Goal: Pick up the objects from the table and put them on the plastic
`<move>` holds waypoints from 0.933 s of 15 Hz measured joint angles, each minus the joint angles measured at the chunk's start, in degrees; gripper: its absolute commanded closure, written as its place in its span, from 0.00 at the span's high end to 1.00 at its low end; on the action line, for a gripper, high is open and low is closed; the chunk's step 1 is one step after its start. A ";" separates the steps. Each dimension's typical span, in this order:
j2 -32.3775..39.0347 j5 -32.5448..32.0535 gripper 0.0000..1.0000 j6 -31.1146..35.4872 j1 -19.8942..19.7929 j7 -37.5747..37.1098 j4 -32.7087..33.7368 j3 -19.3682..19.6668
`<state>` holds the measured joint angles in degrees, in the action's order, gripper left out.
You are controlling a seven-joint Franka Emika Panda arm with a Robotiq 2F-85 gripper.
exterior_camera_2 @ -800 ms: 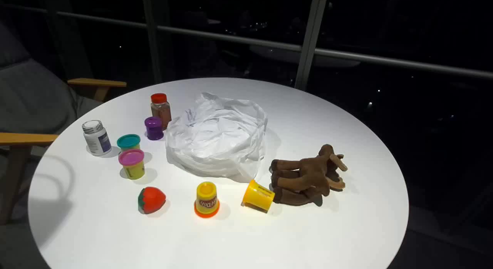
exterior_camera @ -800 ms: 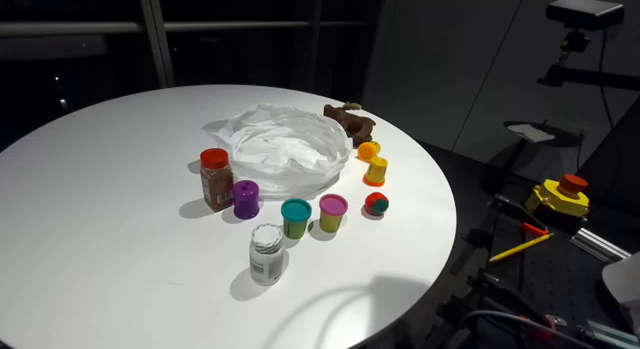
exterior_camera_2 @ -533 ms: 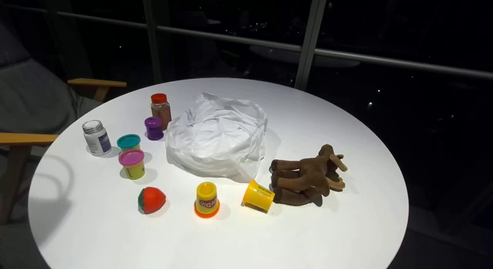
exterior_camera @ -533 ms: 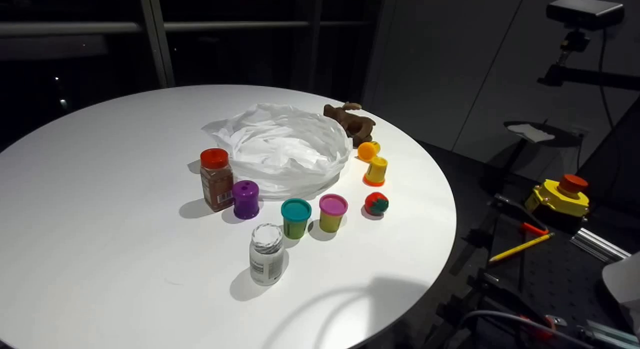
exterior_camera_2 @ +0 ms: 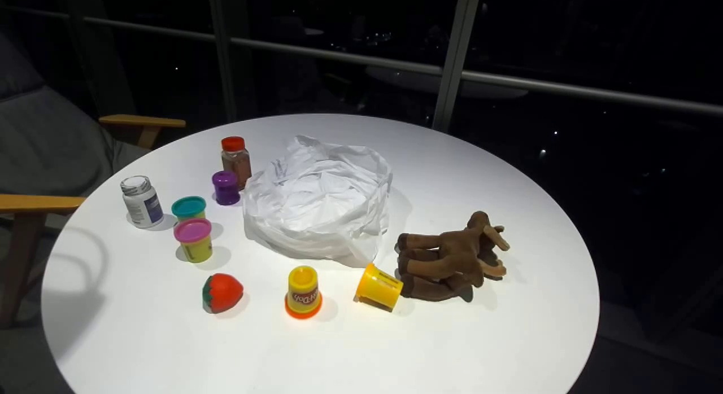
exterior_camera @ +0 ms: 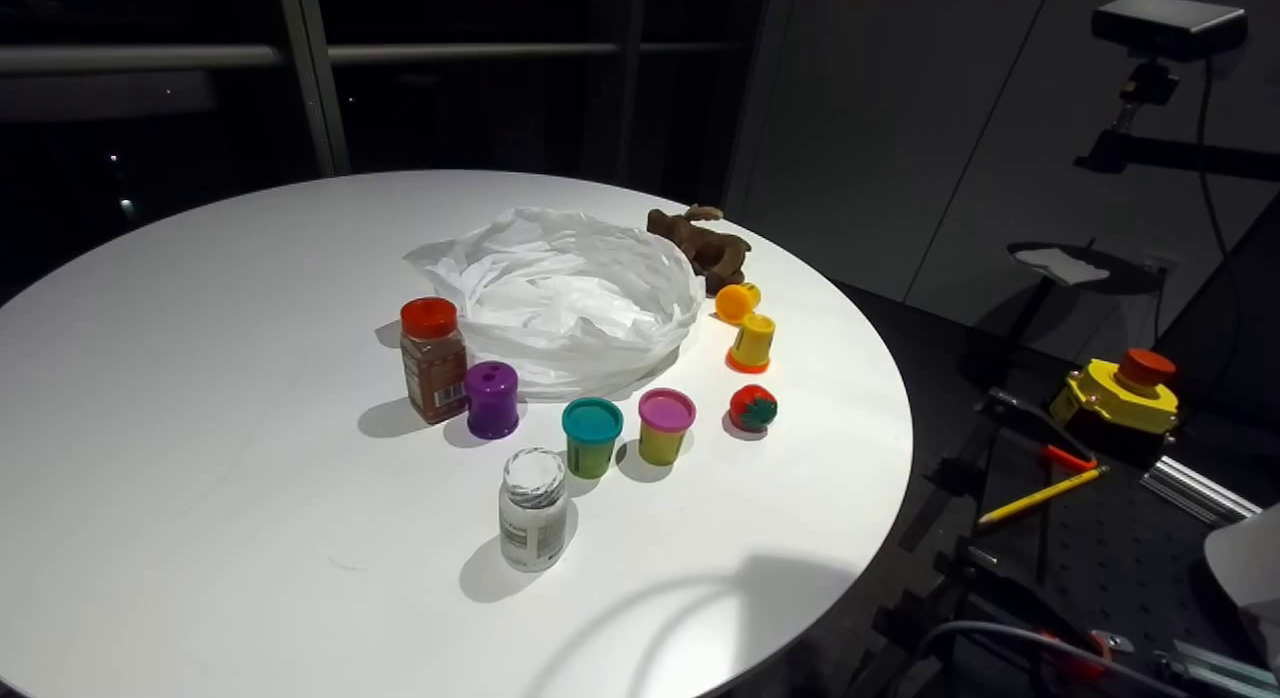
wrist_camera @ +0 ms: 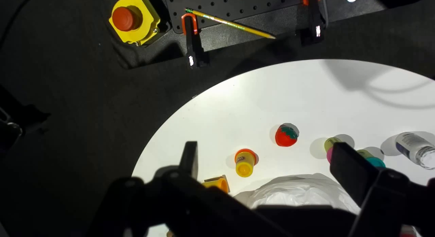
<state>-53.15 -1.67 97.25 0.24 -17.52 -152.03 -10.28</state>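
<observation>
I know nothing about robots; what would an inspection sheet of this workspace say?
Surface: round white table, shadow near one edge
Job's things: crumpled plastic bag; outside it, purple container, red-lidded jar, white bottle, teal-lidded cup, pink-lidded cup, strawberry, brown toy animal, upturned yellow cup, sideways yellow cup
Clutter: pencil on black board
Claw: open, holding nothing
Cables: grey cable beside the table
Surroundings: dark windows, chair, camera

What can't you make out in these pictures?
Teal-lidded cup: in an exterior view, body mostly hidden by the pink-lidded cup.
Wrist view: the fingers partly cover the pink-lidded cup and the plastic bag.
White bottle: label print too small in every view.
Grey chair: cut off by an exterior view's left edge.
</observation>
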 measured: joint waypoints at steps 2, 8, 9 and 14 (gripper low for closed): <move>0.00 0.00 1.00 0.00 0.00 0.00 0.00 0.00; 0.18 0.00 1.00 0.03 -0.01 -0.05 -0.21 0.12; 0.65 0.00 1.00 0.29 -0.10 -0.47 -0.24 0.39; 8.66 2.05 1.00 10.34 -3.46 -5.78 -0.89 2.27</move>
<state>-44.49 0.38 107.58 -3.22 -23.30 -152.92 -8.02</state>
